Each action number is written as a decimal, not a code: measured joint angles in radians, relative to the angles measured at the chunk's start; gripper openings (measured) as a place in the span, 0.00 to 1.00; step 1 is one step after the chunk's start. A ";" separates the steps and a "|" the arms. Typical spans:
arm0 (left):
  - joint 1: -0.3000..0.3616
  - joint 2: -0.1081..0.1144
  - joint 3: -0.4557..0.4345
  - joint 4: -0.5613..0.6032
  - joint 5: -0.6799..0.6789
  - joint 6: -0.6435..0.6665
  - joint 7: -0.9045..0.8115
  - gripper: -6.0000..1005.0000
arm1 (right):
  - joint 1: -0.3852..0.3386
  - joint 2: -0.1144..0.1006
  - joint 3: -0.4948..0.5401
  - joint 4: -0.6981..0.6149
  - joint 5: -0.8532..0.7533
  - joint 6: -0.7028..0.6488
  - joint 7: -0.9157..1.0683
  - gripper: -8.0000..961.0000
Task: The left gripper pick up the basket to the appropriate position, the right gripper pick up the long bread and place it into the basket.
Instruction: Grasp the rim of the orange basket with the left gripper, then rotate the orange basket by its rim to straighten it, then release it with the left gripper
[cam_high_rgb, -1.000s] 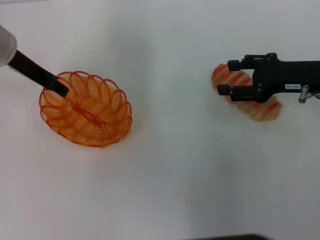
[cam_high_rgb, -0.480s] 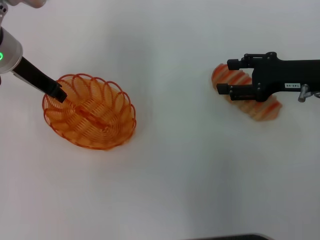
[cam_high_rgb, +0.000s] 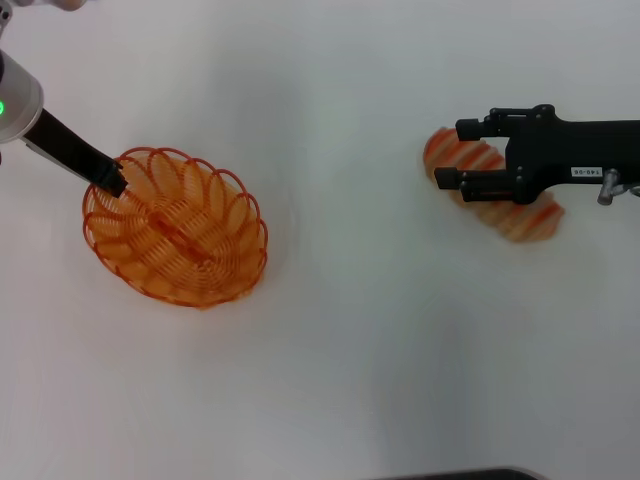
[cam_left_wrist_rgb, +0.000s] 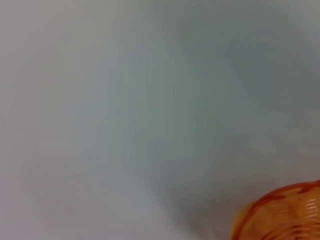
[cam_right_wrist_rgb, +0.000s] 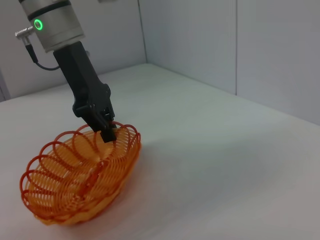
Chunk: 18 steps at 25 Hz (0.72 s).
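Observation:
The orange wire basket (cam_high_rgb: 175, 228) sits at the left of the white table. My left gripper (cam_high_rgb: 112, 182) is shut on its far-left rim. In the right wrist view the left gripper (cam_right_wrist_rgb: 103, 129) pinches the rim of the basket (cam_right_wrist_rgb: 75, 177). A bit of the basket (cam_left_wrist_rgb: 285, 215) shows in the left wrist view. The long bread (cam_high_rgb: 530, 220), tan with orange-red stripes, lies at the right. My right gripper (cam_high_rgb: 455, 153) is open over the bread's left end, one finger on each side of it. The arm hides the bread's middle.
The white table (cam_high_rgb: 350, 330) stretches between the basket and the bread. Grey walls (cam_right_wrist_rgb: 240, 45) stand behind the table in the right wrist view. A dark edge (cam_high_rgb: 460, 474) shows at the bottom of the head view.
The left gripper and the basket have shifted slightly to the right and toward me, and the left wrist has come more into view. The right gripper and the bread have not moved.

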 joint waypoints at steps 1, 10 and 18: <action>0.000 0.000 -0.008 0.001 -0.002 0.003 0.001 0.16 | -0.001 0.000 0.000 0.000 0.000 0.000 0.000 0.77; 0.004 0.003 -0.121 0.057 -0.033 0.074 0.009 0.12 | -0.002 0.000 0.002 -0.001 0.001 -0.007 0.000 0.77; -0.020 0.008 -0.245 0.115 -0.046 0.157 -0.034 0.09 | 0.001 -0.001 0.002 -0.001 0.001 -0.003 -0.021 0.77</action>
